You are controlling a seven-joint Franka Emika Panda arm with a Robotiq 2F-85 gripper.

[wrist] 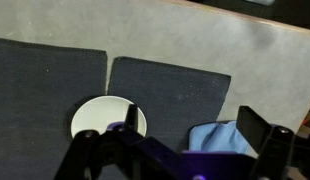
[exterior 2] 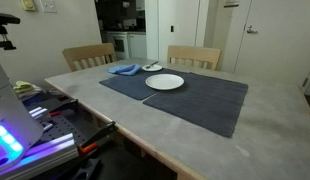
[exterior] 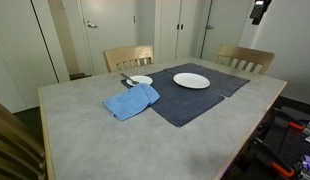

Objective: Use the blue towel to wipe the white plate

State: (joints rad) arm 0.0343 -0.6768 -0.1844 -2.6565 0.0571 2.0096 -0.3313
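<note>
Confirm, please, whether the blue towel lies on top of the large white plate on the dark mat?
No: the towel lies beside the large plate, apart from it; that plate does sit on the dark mat, as an exterior view shows.

Grey stone-look tabletop [exterior: 115, 140] with a wooden edge takes up most of the room. Two light wooden slat-back chairs stand on its far side: chair [exterior: 128, 57] toward one end, second chair [exterior: 245, 58] toward the other. The back of a third chair [exterior: 10, 140] is at the near corner. Behind them are a white panel door [exterior: 107, 25] and paired white closet doors [exterior: 190, 25]. In an exterior view, a plain pale wall [exterior 2: 65, 30] sits beside an opening into a dim kitchen nook [exterior 2: 120, 20], white appliance inside. Another white door [exterior 2: 263, 35] further along. Light is soft, even, indoor.
</note>
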